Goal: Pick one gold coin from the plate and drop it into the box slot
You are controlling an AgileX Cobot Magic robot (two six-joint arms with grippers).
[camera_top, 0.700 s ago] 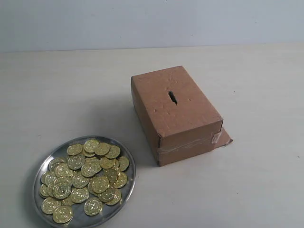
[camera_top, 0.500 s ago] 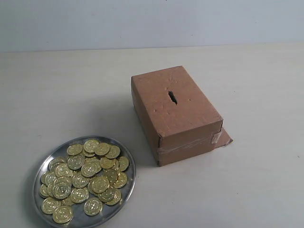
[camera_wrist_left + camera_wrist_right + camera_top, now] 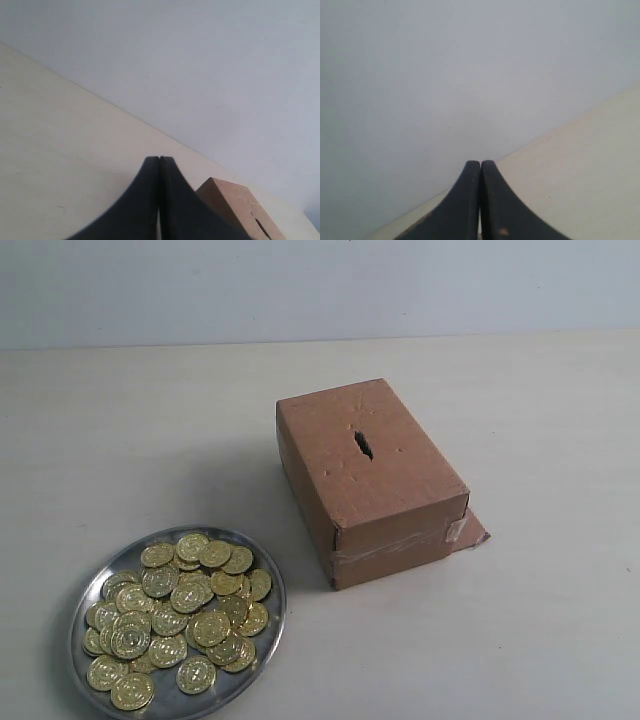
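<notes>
A round silver plate (image 3: 262, 638) heaped with several gold coins (image 3: 178, 615) sits at the front left of the table in the exterior view. To its right stands the brown cardboard box (image 3: 390, 510), with the dark box slot (image 3: 363, 445) cut in its top face and a flap (image 3: 472, 530) at its near right corner. Neither arm shows in the exterior view. My left gripper (image 3: 159, 161) is shut with nothing between its black fingers; a corner of the box (image 3: 230, 200) lies beyond it. My right gripper (image 3: 480, 164) is shut and empty, facing the wall.
The pale table (image 3: 130, 440) stretches back to a grey-white wall (image 3: 320, 285). Bare tabletop surrounds the box and lies right of it.
</notes>
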